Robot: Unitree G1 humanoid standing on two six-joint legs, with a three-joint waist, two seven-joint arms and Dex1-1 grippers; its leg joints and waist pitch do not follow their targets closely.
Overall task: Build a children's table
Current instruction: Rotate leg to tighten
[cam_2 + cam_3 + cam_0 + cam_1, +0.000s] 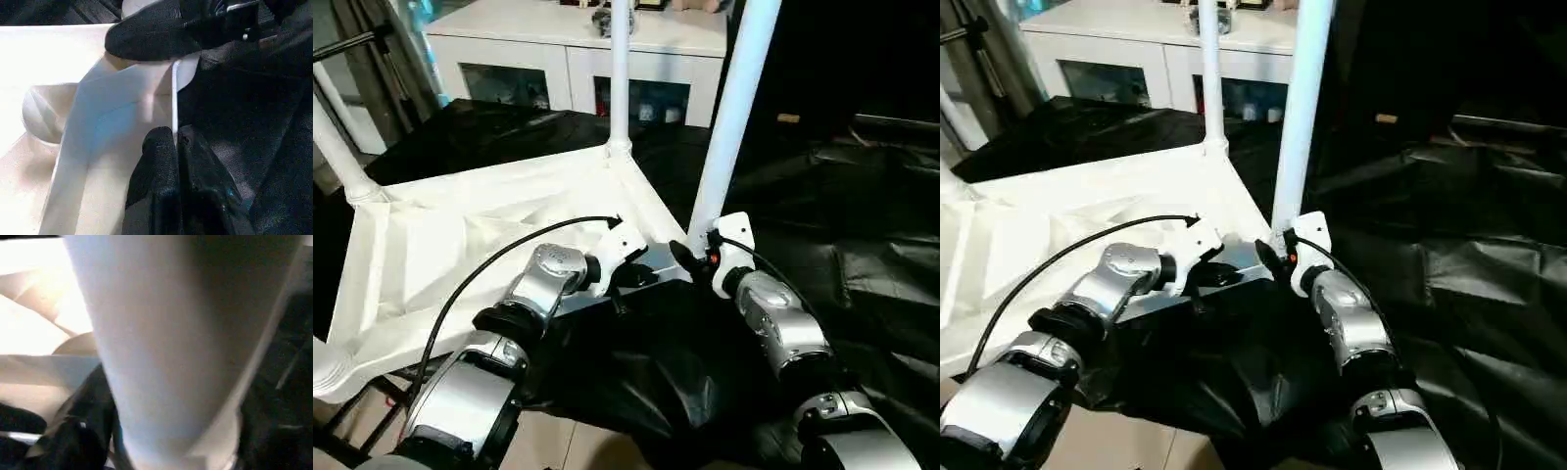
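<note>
The white tabletop (460,255) lies upside down on black cloth, ribbed underside up. One white leg (620,78) stands in its far corner socket and another leg (337,147) rises at the left corner. My left gripper (631,274) is shut on the thin rim of the tabletop's near right corner, and its fingers (161,161) pinch that edge. My right gripper (697,253) is closed around the base of a third leg (729,117), which leans slightly at that same corner. This leg (161,333) runs close between the right gripper's fingers. A black finger (156,36) of the right gripper shows in the left wrist view.
A white cabinet (578,49) with glass doors stands behind the tabletop. Crumpled black cloth (842,225) covers the ground to the right and under my forearms. Tan floor (558,441) shows near the bottom edge. A grey pole (342,44) crosses the far left.
</note>
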